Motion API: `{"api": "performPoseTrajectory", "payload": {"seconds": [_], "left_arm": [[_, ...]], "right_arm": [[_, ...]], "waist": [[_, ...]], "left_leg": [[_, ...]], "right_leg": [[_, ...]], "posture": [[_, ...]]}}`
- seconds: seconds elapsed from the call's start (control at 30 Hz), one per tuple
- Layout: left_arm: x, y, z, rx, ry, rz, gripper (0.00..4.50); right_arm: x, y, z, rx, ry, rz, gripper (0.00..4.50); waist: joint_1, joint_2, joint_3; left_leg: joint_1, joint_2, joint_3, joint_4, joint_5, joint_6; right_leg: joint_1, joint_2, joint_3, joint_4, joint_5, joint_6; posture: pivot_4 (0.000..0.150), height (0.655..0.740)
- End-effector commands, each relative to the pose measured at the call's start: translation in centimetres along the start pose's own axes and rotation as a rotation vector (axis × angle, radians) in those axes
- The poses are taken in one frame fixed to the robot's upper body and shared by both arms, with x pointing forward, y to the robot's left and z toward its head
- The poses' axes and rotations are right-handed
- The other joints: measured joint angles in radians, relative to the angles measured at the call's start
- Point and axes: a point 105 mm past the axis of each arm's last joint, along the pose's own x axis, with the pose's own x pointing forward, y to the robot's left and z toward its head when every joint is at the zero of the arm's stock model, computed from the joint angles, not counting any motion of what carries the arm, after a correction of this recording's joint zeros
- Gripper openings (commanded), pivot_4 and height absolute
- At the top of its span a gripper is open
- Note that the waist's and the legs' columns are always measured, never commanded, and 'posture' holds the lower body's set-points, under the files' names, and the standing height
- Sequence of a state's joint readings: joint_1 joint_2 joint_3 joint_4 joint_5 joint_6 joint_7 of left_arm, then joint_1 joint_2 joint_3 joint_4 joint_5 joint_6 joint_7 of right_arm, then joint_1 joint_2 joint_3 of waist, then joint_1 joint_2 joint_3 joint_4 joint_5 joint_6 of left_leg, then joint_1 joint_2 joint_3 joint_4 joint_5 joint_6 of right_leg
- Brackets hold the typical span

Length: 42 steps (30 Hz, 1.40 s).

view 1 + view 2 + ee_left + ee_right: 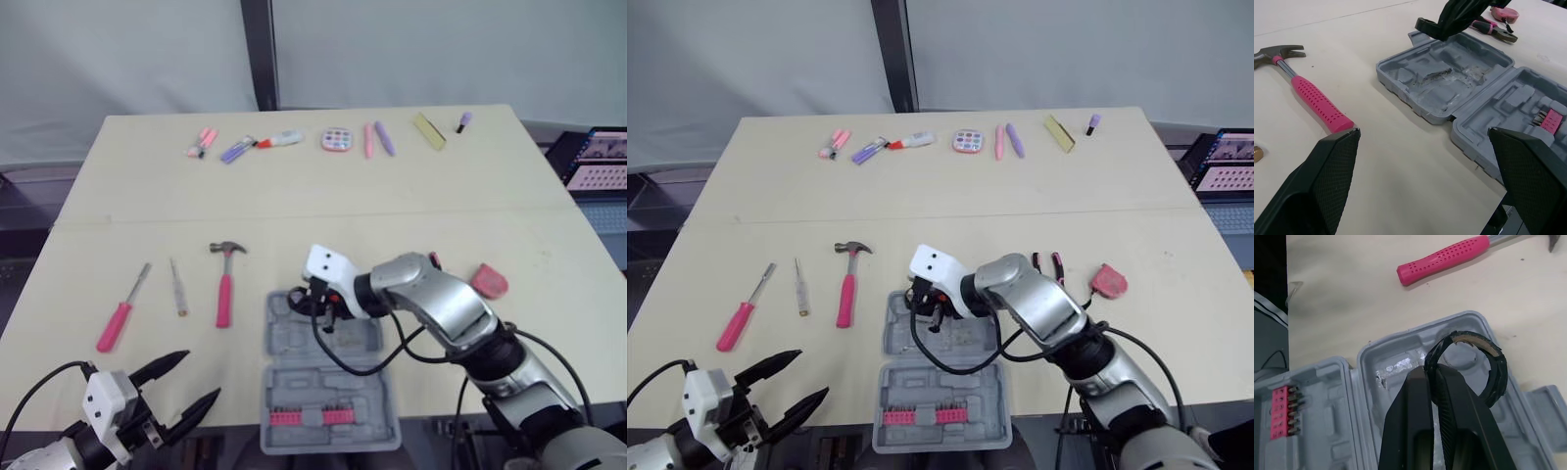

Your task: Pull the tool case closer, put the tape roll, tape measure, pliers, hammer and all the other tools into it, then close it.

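The grey tool case [323, 392] lies open at the table's near middle, with a strip of pink bits [312, 418] in its near half. My right gripper [1430, 374] hovers over the far half, shut on the black tape roll [1498, 369]. The pink-handled hammer [225, 284] lies left of the case. The pliers [1046, 266] and the pink tape measure [489, 281] lie to its right. Further left are a pink screwdriver [121, 311] and a thin one [177, 287]. My left gripper [201, 376] is open at the near left, holding nothing.
Along the table's far edge lies a row of stationery: pink and purple markers [204, 143], a red-capped tube [280, 140], a round palette [336, 139] and a yellow pad [429, 130]. A laptop [600, 160] sits past the right edge.
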<state>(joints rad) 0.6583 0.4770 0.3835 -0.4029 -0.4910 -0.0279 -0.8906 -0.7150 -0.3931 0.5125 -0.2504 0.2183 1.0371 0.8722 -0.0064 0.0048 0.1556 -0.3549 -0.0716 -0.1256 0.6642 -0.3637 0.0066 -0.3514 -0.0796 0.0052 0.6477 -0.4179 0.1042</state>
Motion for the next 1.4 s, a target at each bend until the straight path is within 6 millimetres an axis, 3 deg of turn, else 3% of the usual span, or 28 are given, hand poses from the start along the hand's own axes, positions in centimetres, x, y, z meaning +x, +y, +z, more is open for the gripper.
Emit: {"api": "performPoseTrajectory", "payload": {"seconds": [0.03,0.53,1.17,1.4], "left_arm": [[0.0,0.0,0.5,0.025,-0.014,0.004,4.50],[1.0,0.0,1.5,0.051,-0.027,0.010,4.50],[2.2,0.5,4.0,0.065,-0.026,0.026,4.50],[1.7,0.3,3.5,0.055,-0.017,0.025,4.50]], "right_arm": [[0.9,0.2,1.1,-0.031,-0.036,0.006,0.07],[5.0,0.3,1.2,-0.009,-0.054,0.041,0.07],[6.0,-0.1,0.9,-0.031,-0.045,0.037,0.07],[6.0,0.2,0.7,-0.023,-0.043,0.051,0.07]], "waist": [[-0.001,0.000,0.000],[-0.026,0.000,0.000],[-0.026,0.001,0.000],[-0.027,0.001,0.000]], "left_leg": [[0.000,0.000,0.000,0.000,0.000,0.000],[0.000,0.000,0.000,-0.001,0.000,-0.001],[0.000,0.000,0.000,-0.001,0.000,-0.001],[0.000,0.000,0.000,-0.001,0.000,-0.001]], "right_leg": [[0.000,0.000,0.000,0.000,0.000,0.000],[-0.006,0.000,0.000,0.011,0.000,0.000],[-0.006,0.000,0.000,0.012,0.000,0.000],[-0.007,0.000,0.000,0.012,0.000,0.000]], "posture": [[0.150,0.7400],[0.150,0.7400],[0.150,0.7400],[0.150,0.7400]]}}
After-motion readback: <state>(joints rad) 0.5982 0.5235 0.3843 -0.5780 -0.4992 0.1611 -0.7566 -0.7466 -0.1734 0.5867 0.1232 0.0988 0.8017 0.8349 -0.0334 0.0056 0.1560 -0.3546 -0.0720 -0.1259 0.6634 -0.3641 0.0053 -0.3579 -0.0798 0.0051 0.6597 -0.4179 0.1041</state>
